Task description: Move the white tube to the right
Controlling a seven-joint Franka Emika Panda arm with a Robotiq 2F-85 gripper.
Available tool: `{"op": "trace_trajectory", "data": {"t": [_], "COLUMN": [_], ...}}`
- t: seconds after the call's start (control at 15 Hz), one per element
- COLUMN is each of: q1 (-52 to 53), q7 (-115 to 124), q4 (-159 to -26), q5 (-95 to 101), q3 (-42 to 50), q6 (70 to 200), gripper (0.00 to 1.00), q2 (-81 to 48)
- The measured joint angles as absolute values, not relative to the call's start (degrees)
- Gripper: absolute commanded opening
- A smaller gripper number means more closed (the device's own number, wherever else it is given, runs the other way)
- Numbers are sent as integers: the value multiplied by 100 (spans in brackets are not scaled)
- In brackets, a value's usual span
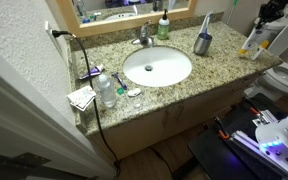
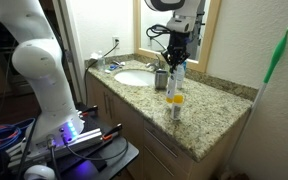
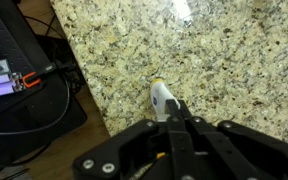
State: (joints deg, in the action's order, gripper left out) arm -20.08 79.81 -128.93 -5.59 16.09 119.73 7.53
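White tube apparently pinched between the gripper fingers, which close around its end.

In the wrist view only the tip of the white tube shows past the gripper. The rest is hidden between the closed fingers, and the gripper's body is cut off by the bottom edge. In an exterior view the gripper is blurred and cut by the top edge; the white tube it grips can be made out there. Just below it in an exterior view, the yellow-marked item is too small to read. Far from it, small things past the sink are too small to name.
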Motion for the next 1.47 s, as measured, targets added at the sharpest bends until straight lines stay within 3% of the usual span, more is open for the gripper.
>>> {"op": "trace_trajectory", "data": {"t": [0.67, 0.73, 0.87, 1.47], "q1": [-2017, -2017, -2014, -2055], "q7": [8524, 8549, 8598, 8602], "q4": [-13236, -13248, -13262, -13294], "q5": [-359, -361, -375, -592], "q3": [1833, 1835, 1835, 1927], "q6": [13279, 13359, 13400, 13419], "gripper": [1, 28, 35, 98], "q2": [367, 363, 363, 995]}}
